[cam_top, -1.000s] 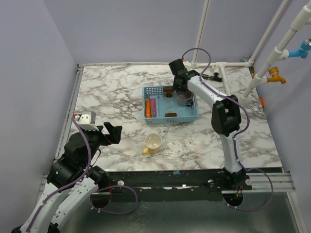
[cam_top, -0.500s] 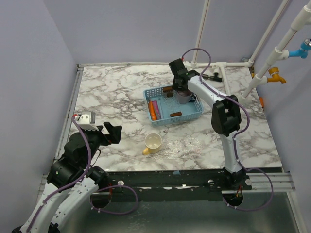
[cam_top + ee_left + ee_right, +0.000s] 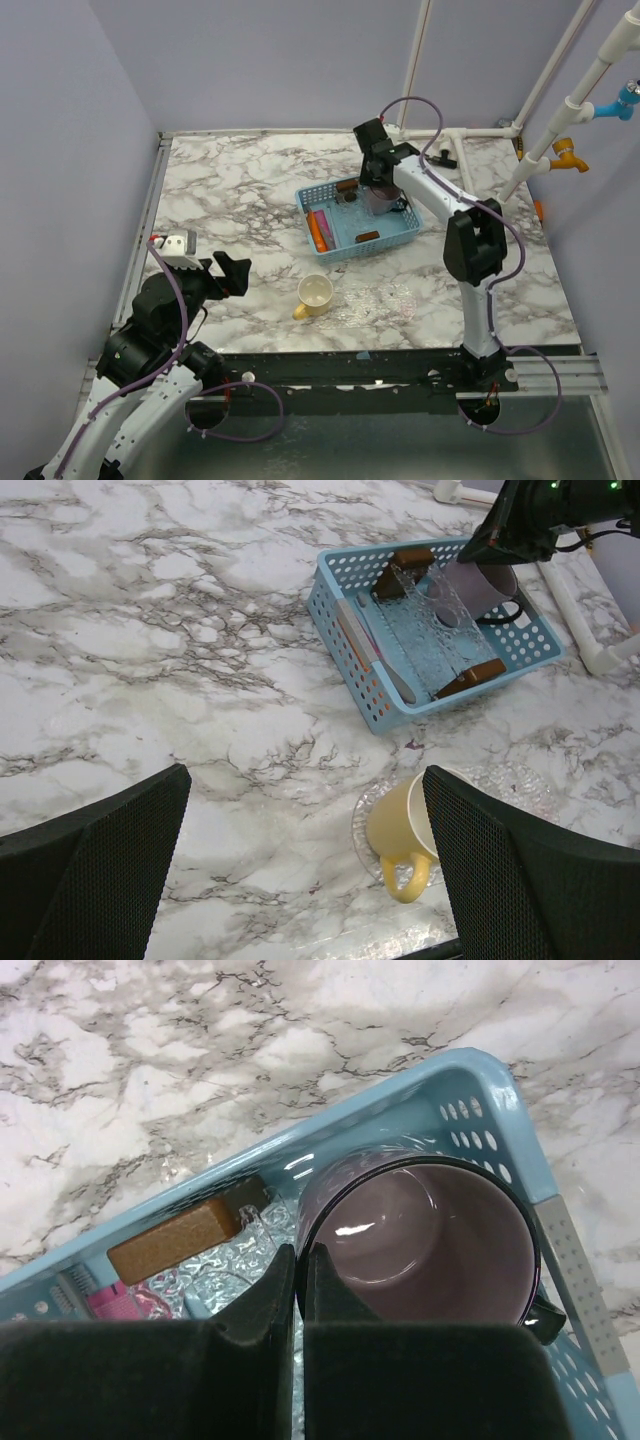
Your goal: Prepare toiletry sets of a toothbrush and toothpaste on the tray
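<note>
Note the blue basket [image 3: 372,247] displaced slightly toward 3 o'clock and rotated anticlockwise relative to one second ago. Formerly square to the edges of the table [image 3: 230,190], now skewed. Note the right gripper [image 3: 377,190] and the purple mug [image 3: 383,203] carried along with it.

Locate the basket just past table centre, toward 1 o'clock in the top view.

Find the right gripper above the basket's 2 o'clock corner. Read its state from the right wrist view: fingers [image 3: 250,1310] pressed almost together, pinching the mug's rim, one outside the wall and one inside. Observe the mug within the basket, mouth tilted toward that camera.

Locate the long orange item [image 3: 317,233] and the pink item [image 3: 323,221] side by side along the basket's 9 o'clock wall. From the right gripper, look toward 8 o'clock, across the basket floor and well apart from the fingers. Treat these as the likely toothbrush and toothpaste; too small to tell which is which.

Note two brown blocks inside the basket, one at the far wall [image 3: 347,186] and one at the near wall [image 3: 368,236].

Find the yellow mug [image 3: 316,293] on the table at 6 o'clock from the basket, apart from it.

Locate the left gripper [image 3: 232,272] at the table's 8 o'clock corner, fingers [image 3: 90,870] spread wide, holding nothing.
</note>
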Robot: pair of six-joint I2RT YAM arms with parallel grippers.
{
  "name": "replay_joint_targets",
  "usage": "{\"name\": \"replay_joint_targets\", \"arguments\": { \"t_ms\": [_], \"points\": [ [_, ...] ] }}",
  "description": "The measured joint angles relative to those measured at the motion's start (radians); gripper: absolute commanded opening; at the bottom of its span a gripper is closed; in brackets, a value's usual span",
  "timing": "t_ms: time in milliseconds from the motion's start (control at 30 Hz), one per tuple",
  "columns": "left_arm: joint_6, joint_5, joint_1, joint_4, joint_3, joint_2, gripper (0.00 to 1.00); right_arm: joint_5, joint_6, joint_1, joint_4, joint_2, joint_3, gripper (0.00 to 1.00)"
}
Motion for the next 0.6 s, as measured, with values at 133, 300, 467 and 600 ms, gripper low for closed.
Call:
{"name": "replay_joint_targets", "arguments": {
  "t_ms": [133, 300, 467, 600],
  "points": [
    [0.000, 0.000, 0.000, 0.000, 0.000, 0.000, 0.99, 0.002, 0.000, 0.000, -0.006, -0.051, -0.019, 0.01],
    [0.000, 0.001, 0.002, 0.001, 0.000, -0.003, 0.99, 0.010, -0.002, 0.000, -0.009, -0.135, -0.046, 0.01],
    [0.000, 0.002, 0.002, 0.002, 0.000, -0.004, 0.99, 0.026, -0.008, 0.005, -0.016, -0.225, -0.069, 0.01],
    [0.000, 0.002, 0.002, 0.003, 0.000, -0.004, 0.99, 0.032, -0.015, 0.016, -0.021, -0.301, -0.095, 0.01]
  ]
}}
